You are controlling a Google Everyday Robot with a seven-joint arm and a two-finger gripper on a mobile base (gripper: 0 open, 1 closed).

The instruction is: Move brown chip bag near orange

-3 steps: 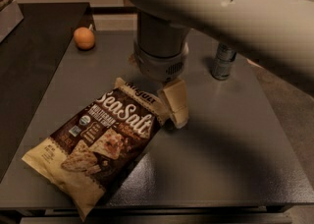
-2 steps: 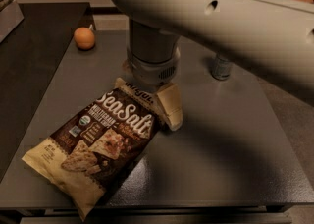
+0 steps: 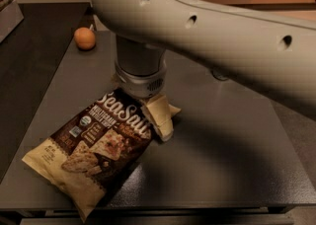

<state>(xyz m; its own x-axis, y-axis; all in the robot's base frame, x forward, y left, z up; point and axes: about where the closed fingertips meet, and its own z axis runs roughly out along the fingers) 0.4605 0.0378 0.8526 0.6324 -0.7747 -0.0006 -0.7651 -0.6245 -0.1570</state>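
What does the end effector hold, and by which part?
Nothing: the end effector sits at the upper end of the brown chip bag, jaws open.

The gray table (image 3: 232, 140) lies bare across its right half and along the lower right edge, so that side is open for a pass. The thick arm (image 3: 212, 26) spans the upper frame from centre to right and covers the back of the table. Something dark (image 3: 219, 75) peeks out beneath it, too hidden to name. The gripper (image 3: 146, 91) stands at centre, down at the upper end of the chip bag (image 3: 94, 145), which fills the lower left. Between the bag and the orange (image 3: 85, 38) in the upper left runs a bare strip of table, open along the left edge.
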